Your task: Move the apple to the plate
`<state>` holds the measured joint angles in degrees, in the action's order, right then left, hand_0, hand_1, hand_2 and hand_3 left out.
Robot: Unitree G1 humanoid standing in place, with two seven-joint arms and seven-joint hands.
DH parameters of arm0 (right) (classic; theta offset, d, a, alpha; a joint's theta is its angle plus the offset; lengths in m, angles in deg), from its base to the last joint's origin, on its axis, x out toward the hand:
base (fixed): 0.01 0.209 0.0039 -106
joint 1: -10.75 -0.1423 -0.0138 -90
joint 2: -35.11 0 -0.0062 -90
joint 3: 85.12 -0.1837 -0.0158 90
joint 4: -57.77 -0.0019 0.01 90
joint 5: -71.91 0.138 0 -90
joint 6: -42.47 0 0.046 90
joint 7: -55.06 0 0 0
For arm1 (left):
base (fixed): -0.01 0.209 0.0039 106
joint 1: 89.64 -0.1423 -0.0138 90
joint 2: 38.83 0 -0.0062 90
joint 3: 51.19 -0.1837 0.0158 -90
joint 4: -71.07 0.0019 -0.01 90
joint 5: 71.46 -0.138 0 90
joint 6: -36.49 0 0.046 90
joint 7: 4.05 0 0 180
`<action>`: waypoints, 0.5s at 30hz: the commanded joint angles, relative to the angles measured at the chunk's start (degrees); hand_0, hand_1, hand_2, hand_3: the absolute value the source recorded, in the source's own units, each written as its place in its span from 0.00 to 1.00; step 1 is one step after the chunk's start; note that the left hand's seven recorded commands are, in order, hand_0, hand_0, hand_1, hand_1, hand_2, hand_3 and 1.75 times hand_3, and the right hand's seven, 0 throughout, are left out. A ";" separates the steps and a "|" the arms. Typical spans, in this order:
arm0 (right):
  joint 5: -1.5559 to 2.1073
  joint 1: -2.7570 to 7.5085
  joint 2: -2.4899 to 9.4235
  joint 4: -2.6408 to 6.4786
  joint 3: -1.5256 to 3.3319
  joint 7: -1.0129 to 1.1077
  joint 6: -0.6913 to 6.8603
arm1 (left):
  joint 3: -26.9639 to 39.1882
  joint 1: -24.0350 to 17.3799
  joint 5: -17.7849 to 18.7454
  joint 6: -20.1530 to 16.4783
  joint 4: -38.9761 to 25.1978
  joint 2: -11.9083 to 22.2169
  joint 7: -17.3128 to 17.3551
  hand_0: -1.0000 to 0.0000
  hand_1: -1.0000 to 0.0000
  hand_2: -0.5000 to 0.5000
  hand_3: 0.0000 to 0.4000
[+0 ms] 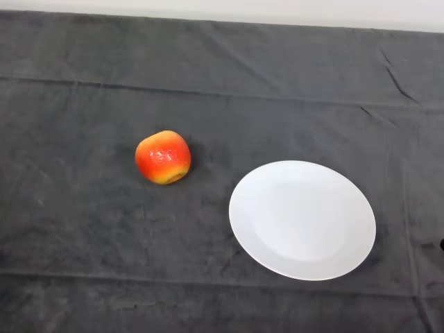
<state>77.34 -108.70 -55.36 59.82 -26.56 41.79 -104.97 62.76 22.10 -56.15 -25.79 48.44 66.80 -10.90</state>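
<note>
Apple (163,157) comes second in depth. Nearest, at lower right of the frame, lies the white plate (302,219), bare. Farther up, left of centre, the apple sits on the dark cloth (83,277) of the tabletop, apart from the plate. No hand shows, so its state cannot be told. Round and glossy, the apple could roll from a clumsy grasp or skid off the plate's smooth surface.

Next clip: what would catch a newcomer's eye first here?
The glossy red-orange apple with a yellowish underside stands out, sitting left of centre on the dark grey cloth-covered table. Next is the round white plate, bare, lying to the apple's right and slightly nearer the camera, apart from it.
</note>
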 commanded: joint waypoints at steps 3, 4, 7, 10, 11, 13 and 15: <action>0.64 5.89 3.95 4.79 0.05 -0.24 4.21 | 0.53 -2.92 -1.00 -1.79 -0.73 -0.75 0.62 1.00 1.00 0.50 0.00; 0.64 5.89 3.94 4.80 0.05 -0.24 4.19 | 0.49 -2.95 -1.08 -1.72 -0.77 -0.72 0.68 1.00 1.00 0.50 0.00; 0.63 5.88 3.94 4.84 0.05 -0.25 4.15 | 0.37 -3.06 -1.31 -1.54 -0.87 -0.67 0.84 1.00 1.00 0.50 0.00; 0.62 5.87 3.94 4.86 0.04 -0.25 4.13 | 0.21 -3.17 -1.59 -1.33 -0.97 -0.58 1.00 1.00 1.00 0.50 0.00; 0.62 5.87 3.94 4.87 0.04 -0.25 4.12 | 0.16 -3.21 -1.68 -1.26 -1.01 -0.55 1.05 1.00 1.00 0.50 0.00; 0.62 5.87 3.93 4.89 0.04 -0.26 4.11 | 0.01 -3.29 -1.91 -1.05 -1.10 -0.48 1.16 1.00 1.00 0.50 0.00; 0.61 5.86 3.93 4.90 0.04 -0.26 4.10 | -0.12 -3.37 -2.11 -0.85 -1.19 -0.42 1.27 1.00 1.00 0.50 0.00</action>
<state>77.34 -108.71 -55.36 59.84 -26.53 41.79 -104.97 62.76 21.85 -57.60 -25.73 48.25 66.80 -10.49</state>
